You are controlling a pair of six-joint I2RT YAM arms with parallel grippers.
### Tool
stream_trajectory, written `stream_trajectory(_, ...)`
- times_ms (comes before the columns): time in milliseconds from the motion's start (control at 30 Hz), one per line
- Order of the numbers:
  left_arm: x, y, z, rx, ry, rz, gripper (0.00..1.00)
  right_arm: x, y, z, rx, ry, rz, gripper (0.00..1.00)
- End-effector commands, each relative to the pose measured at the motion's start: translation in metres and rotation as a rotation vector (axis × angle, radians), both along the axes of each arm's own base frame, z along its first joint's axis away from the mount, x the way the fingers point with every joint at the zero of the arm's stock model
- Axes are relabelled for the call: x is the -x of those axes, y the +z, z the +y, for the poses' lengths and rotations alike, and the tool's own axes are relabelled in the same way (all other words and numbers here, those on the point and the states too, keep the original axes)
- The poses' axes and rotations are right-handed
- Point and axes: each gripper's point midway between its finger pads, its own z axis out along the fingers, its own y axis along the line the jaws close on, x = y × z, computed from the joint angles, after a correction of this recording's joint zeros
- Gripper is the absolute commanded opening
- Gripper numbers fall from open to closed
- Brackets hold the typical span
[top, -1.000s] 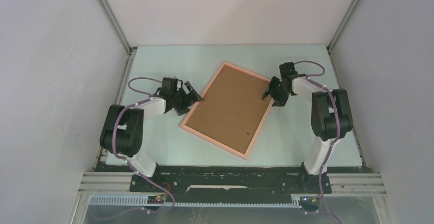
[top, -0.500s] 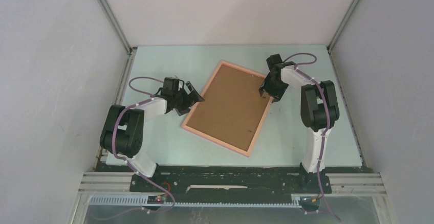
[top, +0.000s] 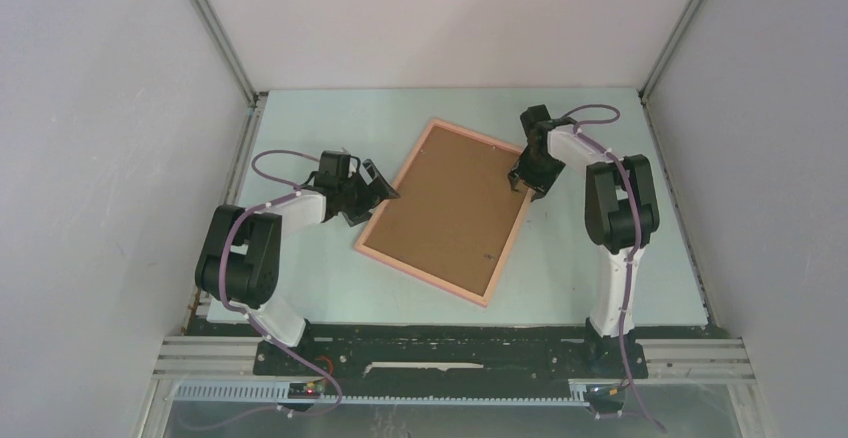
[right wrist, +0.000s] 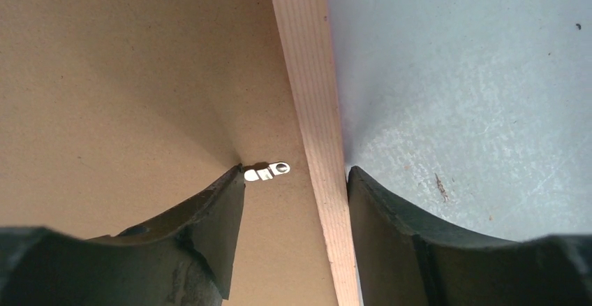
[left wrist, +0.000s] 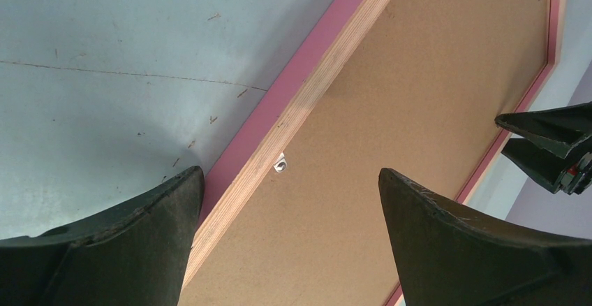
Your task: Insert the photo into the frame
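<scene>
The frame (top: 419, 276), with a salmon-pink border, lies face down and tilted on the table. The brown backing board (top: 450, 208) fills it. The photo is hidden. My left gripper (top: 383, 186) is open at the frame's left edge, its fingers either side of the wooden rim (left wrist: 307, 89) near a small metal tab (left wrist: 280, 165). My right gripper (top: 520, 180) is open and straddles the right rim (right wrist: 307, 75). Its inner fingertip touches a metal tab (right wrist: 267, 172) on the board (right wrist: 139, 75), and its outer finger is beside the rim on the table.
The pale blue table (top: 600, 258) is enclosed by grey walls at the left, right and back. The right gripper's fingers (left wrist: 551, 145) show in the left wrist view astride the frame's far edge.
My right gripper has turned and shifted slightly, still at the frame's right rim near its far corner. The left gripper has stayed put.
</scene>
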Motion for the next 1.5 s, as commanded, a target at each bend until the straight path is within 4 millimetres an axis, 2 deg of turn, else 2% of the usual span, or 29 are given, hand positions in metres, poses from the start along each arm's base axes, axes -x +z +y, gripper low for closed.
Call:
stream_trajectory(0,0.008,0.011,-0.01,0.037,-0.034,-0.02,0.95,-0.007,-0.002,0.001,-0.029,-0.036,0.0,0.6)
stream_trajectory(300,0.007,0.011,-0.011,0.039,-0.036,-0.02,0.95,-0.004,0.005,0.011,-0.074,0.04,-0.032,0.43)
stream_trajectory(467,0.007,0.011,-0.01,0.04,-0.034,-0.024,0.95,0.007,0.006,0.012,-0.068,0.123,-0.027,0.15)
stream_trajectory(600,0.008,0.011,-0.01,0.041,-0.037,-0.026,0.95,0.013,0.006,-0.004,0.031,0.181,-0.019,0.01)
stream_trajectory(1033,0.007,0.012,-0.012,0.048,-0.042,-0.03,0.94,0.005,0.016,-0.038,0.209,0.493,-0.031,0.0)
stream_trajectory(1300,0.007,0.013,-0.012,0.052,-0.045,-0.03,0.95,-0.016,0.021,-0.033,0.25,0.737,-0.116,0.0)
stream_trajectory(1467,0.006,0.012,-0.013,0.053,-0.047,-0.029,0.95,-0.026,0.026,-0.031,0.218,0.768,-0.162,0.0)
